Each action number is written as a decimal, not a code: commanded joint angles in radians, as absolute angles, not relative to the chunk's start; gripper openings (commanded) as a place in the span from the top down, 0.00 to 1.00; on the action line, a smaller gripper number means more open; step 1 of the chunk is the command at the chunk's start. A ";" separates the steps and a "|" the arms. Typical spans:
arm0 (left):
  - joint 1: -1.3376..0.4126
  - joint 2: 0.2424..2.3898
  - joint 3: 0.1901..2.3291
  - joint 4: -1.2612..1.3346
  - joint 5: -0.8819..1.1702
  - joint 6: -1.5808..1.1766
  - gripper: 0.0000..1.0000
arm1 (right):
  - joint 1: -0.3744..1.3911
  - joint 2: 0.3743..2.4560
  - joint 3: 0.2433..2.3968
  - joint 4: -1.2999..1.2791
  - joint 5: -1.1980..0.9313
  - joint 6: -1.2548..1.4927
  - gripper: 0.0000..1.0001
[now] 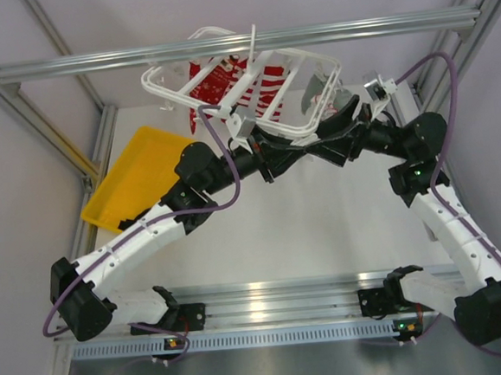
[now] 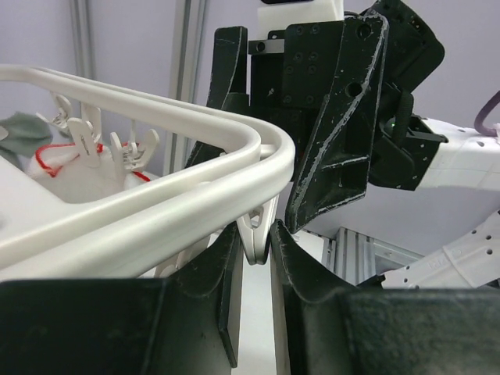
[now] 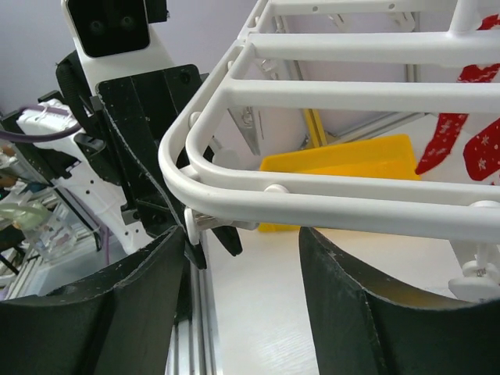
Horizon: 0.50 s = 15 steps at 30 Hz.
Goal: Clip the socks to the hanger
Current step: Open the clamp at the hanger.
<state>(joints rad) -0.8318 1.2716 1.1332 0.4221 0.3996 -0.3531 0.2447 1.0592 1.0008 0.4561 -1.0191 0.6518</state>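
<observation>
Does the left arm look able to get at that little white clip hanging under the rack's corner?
Probably yes: the left pincer has the clip between its fingers, apparently touching both sides. The hanger rim passes just above, and nothing sits in between.

Walls: plain pale lilac panels [image 1: 27,214] to the left, to the right and beyond the jaws.
Frame: aluminium cross bar [image 1: 136,56] overhead, past the jaws. Aluminium uprights [image 2: 191,62] stand behind them in the left wrist view.
Table top [image 1: 324,234]: white, matte, below the jaws.
Grooved aluminium rail [image 1: 268,295]: runs along the edge nearer than the jaws and carries a bright glare streak.
Light: even and diffuse.
</observation>
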 commanded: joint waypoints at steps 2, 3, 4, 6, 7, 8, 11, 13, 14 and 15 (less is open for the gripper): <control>-0.818 1.270 1.141 0.463 0.448 -0.408 1.00 | 0.216 1.068 0.962 0.684 -0.979 0.782 0.40; -0.818 1.270 1.140 0.463 0.445 -0.411 1.00 | 0.216 1.068 0.957 0.737 -0.974 0.819 0.38; -0.816 1.273 1.137 0.465 0.446 -0.417 1.00 | 0.216 1.069 0.956 0.753 -0.970 0.834 0.37; -0.813 1.279 1.138 0.469 0.449 -0.423 1.00 | 0.216 1.081 0.953 0.781 -0.969 0.854 0.37; -0.811 1.281 1.140 0.474 0.451 -0.434 1.00 | 0.215 1.084 0.950 0.785 -0.968 0.857 0.36; -0.811 1.282 1.140 0.472 0.454 -0.436 1.00 | 0.216 1.086 0.951 0.793 -0.968 0.857 0.36; -0.807 1.287 1.141 0.474 0.456 -0.448 1.00 | 0.218 1.091 0.948 0.842 -0.968 0.885 0.37; -0.805 1.292 1.141 0.476 0.456 -0.454 1.00 | 0.218 1.097 0.951 0.860 -0.971 0.894 0.38; -0.805 1.292 1.143 0.472 0.450 -0.454 1.00 | 0.216 1.098 0.956 0.861 -0.973 0.894 0.39; -0.805 1.295 1.143 0.468 0.449 -0.457 1.00 | 0.219 1.101 0.957 0.862 -0.974 0.896 0.45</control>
<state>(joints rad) -0.8185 1.2728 1.1332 0.4362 0.4480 -0.4210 0.2268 1.0939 0.9424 0.7490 -0.9916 0.8726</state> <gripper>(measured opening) 0.219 0.582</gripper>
